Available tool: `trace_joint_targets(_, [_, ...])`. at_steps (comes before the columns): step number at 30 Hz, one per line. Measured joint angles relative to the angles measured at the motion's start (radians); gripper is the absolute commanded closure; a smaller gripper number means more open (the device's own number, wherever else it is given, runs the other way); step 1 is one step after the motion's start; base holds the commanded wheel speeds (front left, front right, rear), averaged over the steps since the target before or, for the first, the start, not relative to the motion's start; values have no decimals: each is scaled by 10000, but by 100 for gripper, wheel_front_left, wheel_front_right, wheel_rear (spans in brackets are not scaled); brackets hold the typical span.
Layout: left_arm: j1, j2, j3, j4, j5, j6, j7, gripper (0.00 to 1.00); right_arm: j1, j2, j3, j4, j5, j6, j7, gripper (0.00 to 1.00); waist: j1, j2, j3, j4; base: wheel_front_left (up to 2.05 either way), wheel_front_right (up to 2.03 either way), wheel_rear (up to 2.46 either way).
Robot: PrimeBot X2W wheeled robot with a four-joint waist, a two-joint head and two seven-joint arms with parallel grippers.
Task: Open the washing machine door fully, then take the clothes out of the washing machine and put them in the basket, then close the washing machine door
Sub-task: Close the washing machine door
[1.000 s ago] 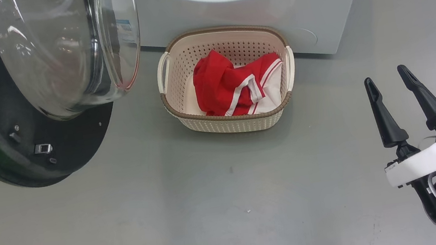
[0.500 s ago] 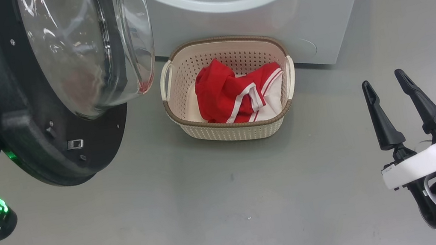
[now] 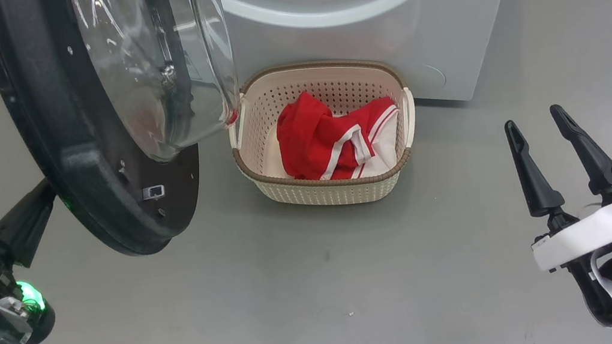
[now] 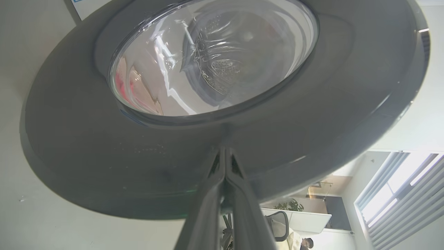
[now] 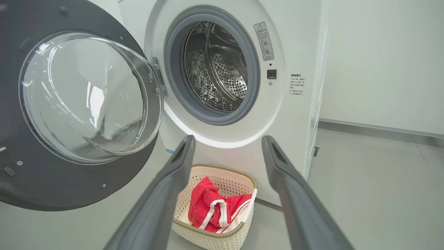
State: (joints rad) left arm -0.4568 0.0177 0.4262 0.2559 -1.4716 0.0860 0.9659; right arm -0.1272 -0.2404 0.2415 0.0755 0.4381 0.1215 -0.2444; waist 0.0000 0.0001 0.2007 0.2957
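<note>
Head view: we see clothes [image 3: 332, 144] in the basket [image 3: 333, 192] at 12 o'clock, leaving only the door [image 3: 53, 143] at 10 o'clock to close; left gripper [image 4: 224, 154], shut and empty, at its outer face, right gripper [image 3: 536, 128] spread wide, empty.

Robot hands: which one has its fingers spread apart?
The right gripper: its two dark fingers stand wide apart, holding nothing. The left gripper has fingers pressed together, tips at the washing machine door.

Grey floor [image 3: 324, 291]; white wall [image 5: 381, 62]; office chair [image 4: 279, 224], plant [image 4: 291, 205], window blinds [image 4: 399, 194].
</note>
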Motion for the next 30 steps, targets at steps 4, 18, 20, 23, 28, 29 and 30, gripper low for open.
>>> trace_joint_targets(4, [300,6,-270,-63,-575,67,-8,100,78,56,38,23,0,0,0,0,0,0,-124,-2,0,0,0])
trace_joint_targets(18, [959,-12,-995,-652,-819,-274,-1360,100,154,132,-10,192,0,-2,-2,0,0,0,-331,-31,0,0,0])
trace_joint_targets(20, [1157,-10,-1124,-1016,267,-685,-1722,100,177,171,-23,242,0,-4,-2,0,0,0,-407,-11,0,0,0])
trace_joint_targets(23, [1604,63,-1463,-1317,1461,-1223,-2226,100,262,232,-31,313,0,-4,-2,0,0,0,-536,27,0,0,0])
trace_joint_targets(28, [2344,750,-1931,-1745,3532,-1981,-3221,100,378,274,-100,420,4,-6,-4,0,0,0,-787,114,0,0,0])
trace_joint_targets(29, [2482,913,-2044,-1833,3994,-1985,-3430,100,379,286,-111,439,4,-6,-4,0,0,0,-843,134,0,0,0])
trace_joint_targets(30, [2640,1103,-2209,-1941,4502,-2029,-3605,100,388,299,-119,456,4,-6,-6,0,0,0,-900,155,0,0,0])
